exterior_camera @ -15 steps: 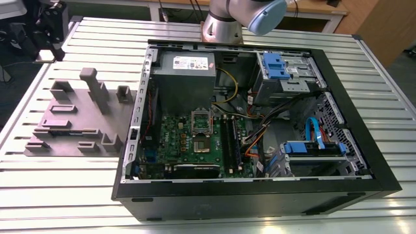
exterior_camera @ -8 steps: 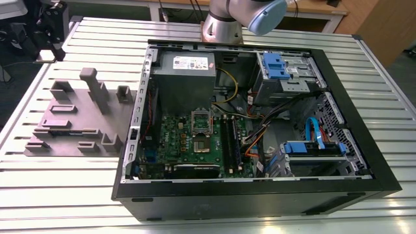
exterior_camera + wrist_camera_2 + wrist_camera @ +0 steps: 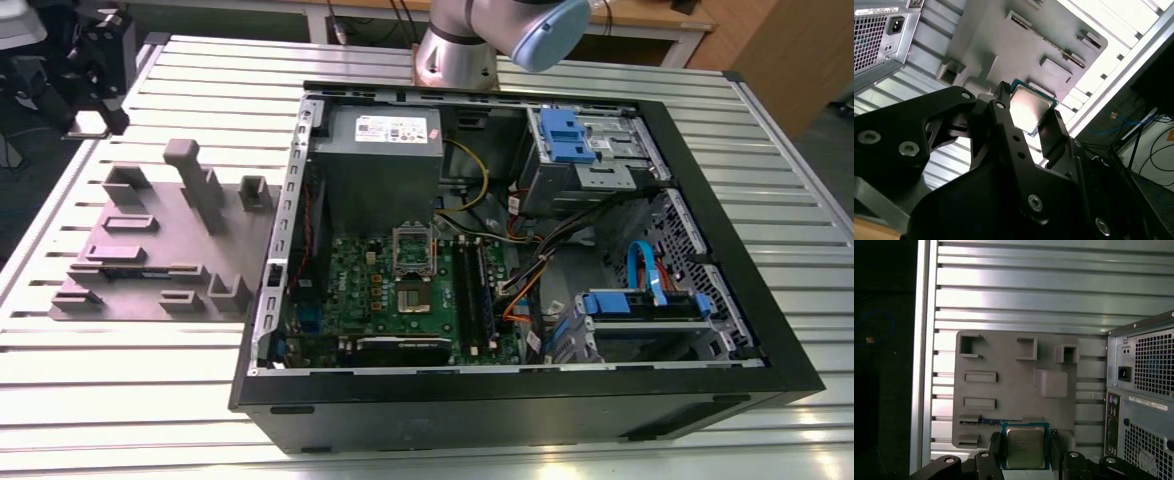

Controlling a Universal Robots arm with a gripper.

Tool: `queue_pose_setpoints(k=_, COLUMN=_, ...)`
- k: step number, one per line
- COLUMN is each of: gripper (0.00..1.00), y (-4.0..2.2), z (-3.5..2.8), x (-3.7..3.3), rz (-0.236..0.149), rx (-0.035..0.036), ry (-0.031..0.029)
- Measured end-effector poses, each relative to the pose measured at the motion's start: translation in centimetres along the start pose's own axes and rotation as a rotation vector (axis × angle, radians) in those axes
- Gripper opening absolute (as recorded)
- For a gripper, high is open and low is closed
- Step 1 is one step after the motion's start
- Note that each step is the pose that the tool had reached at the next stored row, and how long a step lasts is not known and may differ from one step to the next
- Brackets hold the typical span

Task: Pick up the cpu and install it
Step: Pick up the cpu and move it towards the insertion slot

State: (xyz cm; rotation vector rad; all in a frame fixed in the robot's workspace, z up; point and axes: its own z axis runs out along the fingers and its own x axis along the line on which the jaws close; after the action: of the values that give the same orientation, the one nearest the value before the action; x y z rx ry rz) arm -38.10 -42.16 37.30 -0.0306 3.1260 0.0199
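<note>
Starting at the exterior view's left, a grey-purple fixture block [image 3: 160,245] with slots and posts lies on the slatted metal table [image 3: 120,380]. Just beside it, toward the exterior view's right, an open computer case [image 3: 534,400] lies on its side. Inside the case are a green motherboard [image 3: 360,270] and its rectangular socket [image 3: 415,272]; I cannot tell whether the socket frame is raised.

In both wrist views the gripper [image 3: 1028,102] is clenched on the cpu [image 3: 1025,446]. One black finger [image 3: 995,444] presses against each of two opposite edges, and the shiny metal top faces the first wrist camera. The chip hangs clear above the fixture block and touches nothing else. The rear panel of the case is off to one side, so the cpu is well apart from the socket.

By its look the cpu should be light, thin and rigid. Its smooth lid would probably slip under a loose pinch, and its underside is likely delicate. The rim, where the fingers sit now, seems the right place to hold it, kept level and squeezed only gently.
</note>
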Motion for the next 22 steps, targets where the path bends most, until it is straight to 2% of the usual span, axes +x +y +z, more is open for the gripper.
queue_pose_setpoints(k=3, gripper=0.47, y=-0.24, z=-0.12, x=0.01, rz=0.000, rx=0.0000, ry=-0.0001)
queue_pose_setpoints(k=7, gripper=0.47, y=-0.26, z=-0.66, x=-0.01, rz=0.000, rx=-0.0003, ry=-0.0001)
queue_pose_setpoints(k=22, gripper=0.47, y=-0.26, z=-0.72, x=-0.15, rz=0.000, rx=-0.0002, ry=-0.0001)
